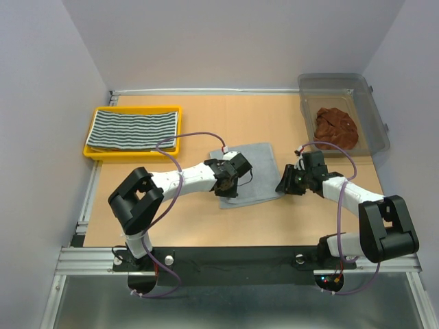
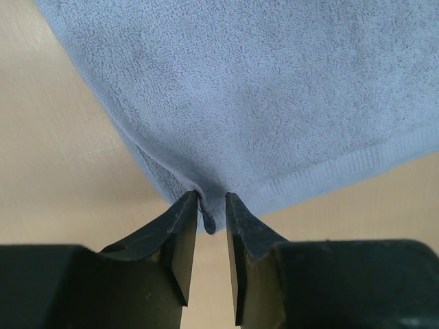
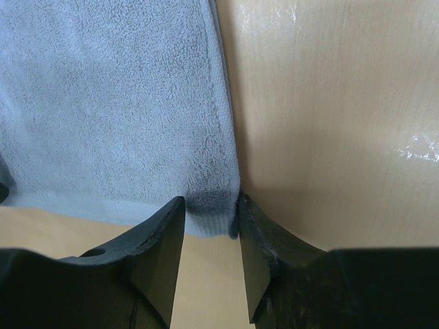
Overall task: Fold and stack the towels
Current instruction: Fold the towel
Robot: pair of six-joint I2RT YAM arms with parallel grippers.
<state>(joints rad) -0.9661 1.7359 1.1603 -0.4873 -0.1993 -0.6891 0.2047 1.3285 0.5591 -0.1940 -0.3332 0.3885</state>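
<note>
three towels: one grey towel (image 1: 250, 173) (corners between both narrowly parted grippers), one striped towel (image 1: 135, 129), one rust towel (image 1: 336, 127)

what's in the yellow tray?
A folded black-white striped towel fills the yellow tray. Whether other towels lie beneath it cannot be seen; it covers the tray floor.

Tan wooden table (image 1: 206, 226). Grey towel (image 1: 257, 171) flat on it between both pincers; yellow tray (image 1: 92, 147) far left of the left pincer; clear bin (image 1: 370, 116) beyond the right pincer.
</note>
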